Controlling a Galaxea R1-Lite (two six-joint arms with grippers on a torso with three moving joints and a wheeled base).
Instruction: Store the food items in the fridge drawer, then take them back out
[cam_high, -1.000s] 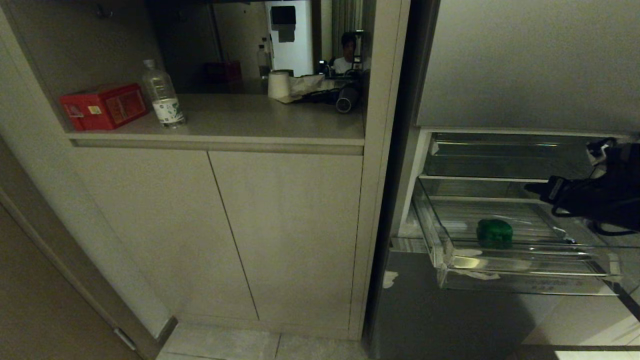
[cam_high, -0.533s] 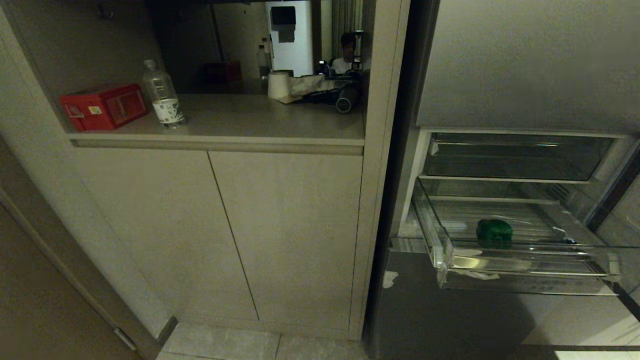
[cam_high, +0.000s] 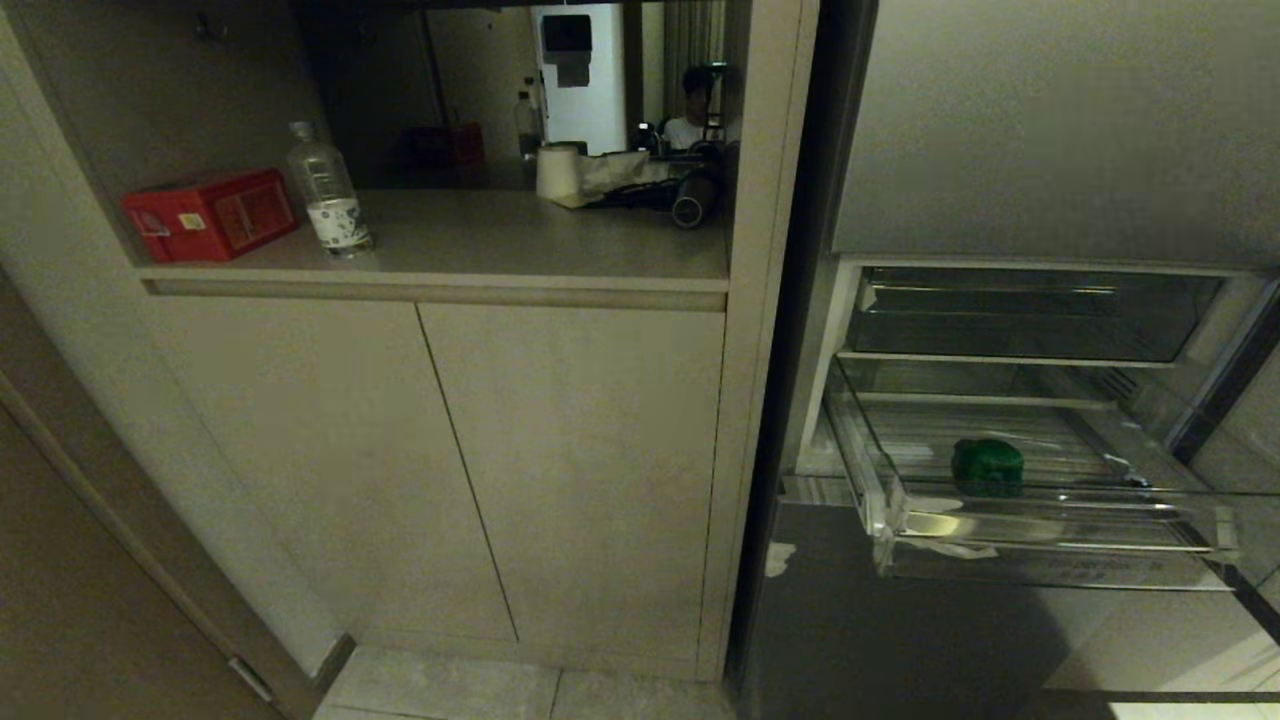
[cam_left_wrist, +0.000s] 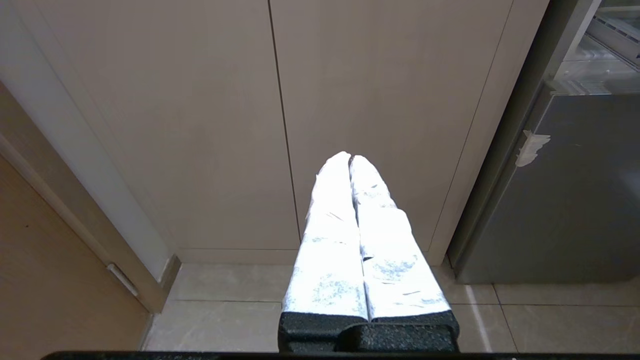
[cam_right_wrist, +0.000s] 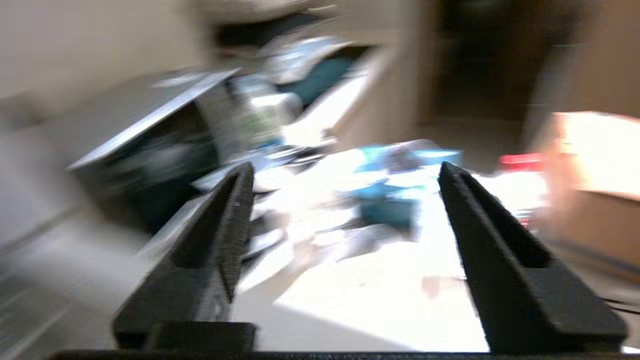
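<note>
Gone from the head view was the right arm, which a second earlier had reached in over the drawer from the right edge. Its right gripper (cam_right_wrist: 345, 175) showed only in its own wrist view, black fingers (cam_right_wrist: 220, 235) standing wide apart with nothing between them, in front of a blurred, cluttered scene that could not be read. Nothing else had shifted: the dark glossy green, lumpy food item (cam_high: 987, 464) lay where it had been, on the ribbed floor of the wide clear plastic fridge drawer (cam_high: 1050, 535), near the middle and just behind the thick front rim. That drawer stood pulled out of the grey steel fridge (cam_high: 900, 620), with a shallower clear tray (cam_high: 1020, 325) above it. No orange-brown piece could be seen anywhere. Over on the left, the left gripper (cam_left_wrist: 350, 160) hung parked, its white-wrapped fingers (cam_left_wrist: 330, 240) pressed together and empty, pointing at the beige cabinet doors (cam_left_wrist: 380, 100). Up on the cabinet's counter (cam_high: 480, 245) stood a clear plastic water bottle (cam_high: 327, 188) beside a red box (cam_high: 208, 213).
</note>
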